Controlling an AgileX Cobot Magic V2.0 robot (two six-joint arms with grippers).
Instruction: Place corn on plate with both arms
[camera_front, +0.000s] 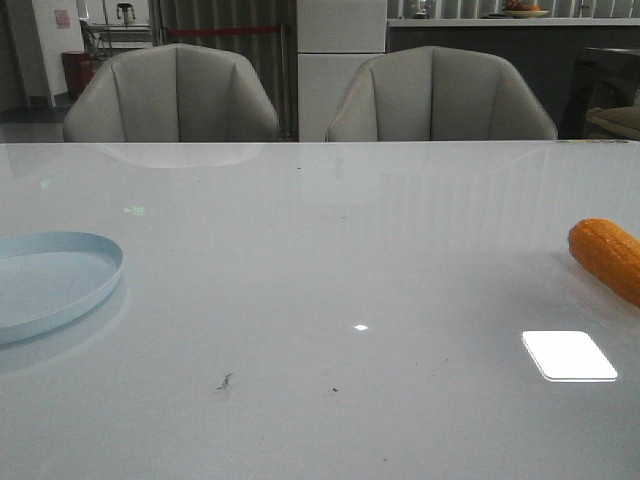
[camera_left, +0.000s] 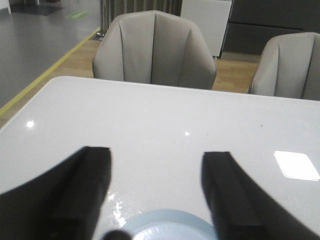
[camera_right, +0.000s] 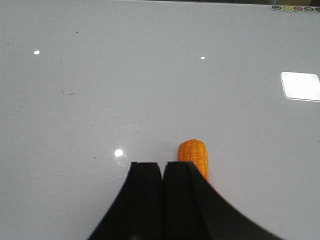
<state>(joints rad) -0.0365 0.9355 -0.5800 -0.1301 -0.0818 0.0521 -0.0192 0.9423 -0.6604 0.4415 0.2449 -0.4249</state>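
The orange corn (camera_front: 608, 258) lies on the white table at the far right edge of the front view, partly cut off. In the right wrist view the corn (camera_right: 193, 155) lies just past and beside my right gripper (camera_right: 161, 165), whose fingers are pressed together and hold nothing. The pale blue plate (camera_front: 60, 278) sits at the left edge of the table. In the left wrist view the plate's rim (camera_left: 167, 222) shows below and between the fingers of my left gripper (camera_left: 157, 156), which is wide open and empty. Neither gripper shows in the front view.
Two grey chairs (camera_front: 175, 95) (camera_front: 440, 95) stand behind the table's far edge. A bright rectangular light reflection (camera_front: 568, 355) lies on the glossy tabletop near the corn. Small dark specks (camera_front: 224, 381) mark the table's front middle.
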